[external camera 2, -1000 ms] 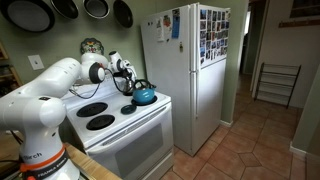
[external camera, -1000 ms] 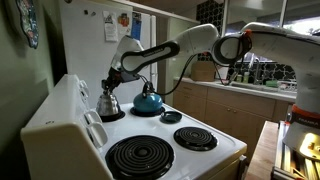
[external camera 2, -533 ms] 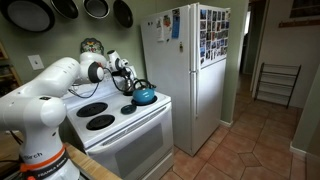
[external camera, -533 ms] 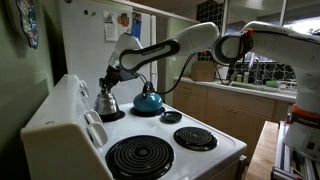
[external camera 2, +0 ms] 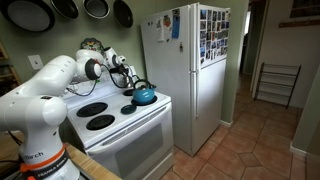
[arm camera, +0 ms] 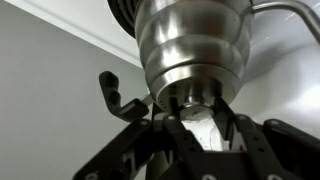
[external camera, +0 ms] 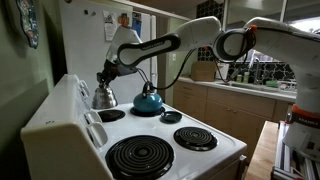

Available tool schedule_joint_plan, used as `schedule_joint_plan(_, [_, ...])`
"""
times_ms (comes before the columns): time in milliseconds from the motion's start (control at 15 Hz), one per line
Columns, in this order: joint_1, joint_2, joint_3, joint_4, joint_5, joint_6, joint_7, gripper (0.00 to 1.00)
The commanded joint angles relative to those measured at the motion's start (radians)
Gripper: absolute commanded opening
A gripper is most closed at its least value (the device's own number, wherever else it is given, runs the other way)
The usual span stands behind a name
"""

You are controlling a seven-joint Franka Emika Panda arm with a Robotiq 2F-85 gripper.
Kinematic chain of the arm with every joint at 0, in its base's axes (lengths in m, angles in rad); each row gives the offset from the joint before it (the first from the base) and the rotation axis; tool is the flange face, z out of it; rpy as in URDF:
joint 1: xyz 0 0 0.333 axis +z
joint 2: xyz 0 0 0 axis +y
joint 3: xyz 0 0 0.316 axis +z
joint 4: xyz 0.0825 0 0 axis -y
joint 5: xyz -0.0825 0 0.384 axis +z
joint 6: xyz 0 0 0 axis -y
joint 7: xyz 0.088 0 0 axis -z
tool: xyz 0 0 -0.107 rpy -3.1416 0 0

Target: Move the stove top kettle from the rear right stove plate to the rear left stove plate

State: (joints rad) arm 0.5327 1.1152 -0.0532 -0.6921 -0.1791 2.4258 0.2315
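the fingers (external camera: 105,77) are clamped tight on the top of the shiny rounded steel stove top kettle (external camera: 103,98), and the wrist view shows them pinched around the fitting at the crown of its polished body (arm camera: 195,40). that top grip probably lets the kettle hang upright. it hangs a little above the dark rear right plate (external camera: 111,115), apparently clear of it, near the raised white back panel (external camera: 60,105). the large black coil of the rear left plate (external camera: 140,157) is bare and well apart, so the carry has yet to cross the white enamel tabletop (external camera: 225,148). a blue enamel kettle (external camera: 148,100) stands just beside the steel one, toward the front, and looks off the direct line. the back panel's knobs (external camera: 96,127) run close beside that line, the likelier snag. a white refrigerator (external camera 2: 190,70) stands beyond the stove.
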Motion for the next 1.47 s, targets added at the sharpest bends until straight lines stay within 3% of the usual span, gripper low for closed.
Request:
schedule_joint_plan(0, [0.005,-0.082,0.002,-0.083,-0.004,-0.024,-0.009,0.14])
schedule_joint_plan(400, [-0.002,-0.193,0.058,-0.236,0.010,-0.004,-0.074,0.14])
schedule_joint_plan(1000, [-0.016,-0.473,0.104,-0.610,0.005,0.012,-0.104,0.14])
schedule_joint_plan(1400, [-0.047,-0.658,0.155,-0.866,0.040,0.085,-0.147,0.14])
